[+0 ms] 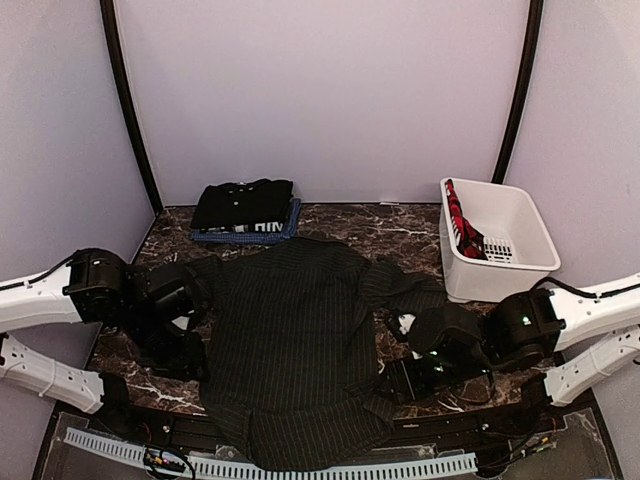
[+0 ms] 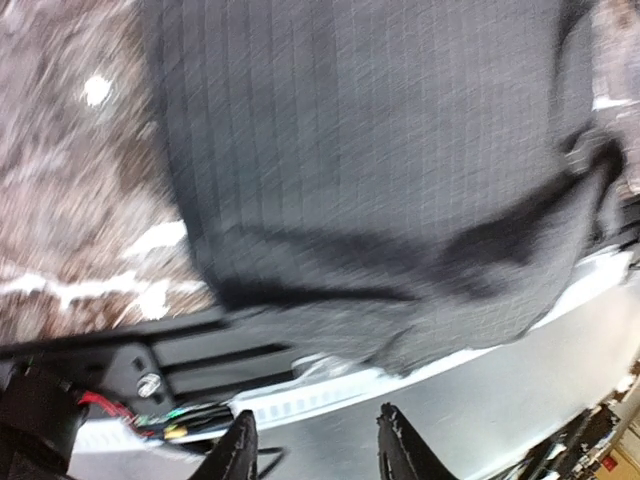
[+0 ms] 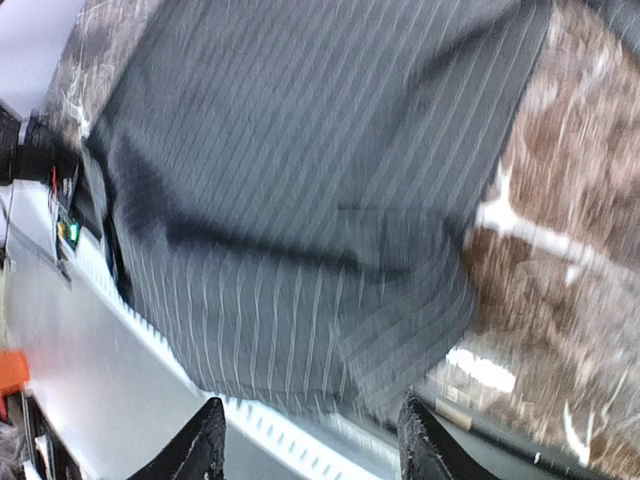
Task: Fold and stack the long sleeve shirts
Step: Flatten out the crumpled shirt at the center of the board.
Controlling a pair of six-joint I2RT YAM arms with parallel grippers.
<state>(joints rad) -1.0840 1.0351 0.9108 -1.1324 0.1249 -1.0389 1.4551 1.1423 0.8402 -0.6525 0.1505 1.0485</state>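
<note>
stacked at back: black shirt [image 1: 243, 203] atop blue shirt [image 1: 250, 233]. pinstriped shirt [image 1: 295, 340] spread mid-table btwn arms, hem over near edge, not yet folded. left gripper [image 2: 318, 432] & right gripper [image 3: 312, 428]: jaws apart, empty.

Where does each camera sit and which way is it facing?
Top external: above and behind the bases, looking down on the table and pinstriped shirt; left arm and right arm show.
Left wrist: low over the shirt's near-left corner and front rail; left gripper open at bottom.
Right wrist: low over the near-right corner and rail; right gripper open at bottom.
Shared: both wrist views see the hem over the rail.
</note>
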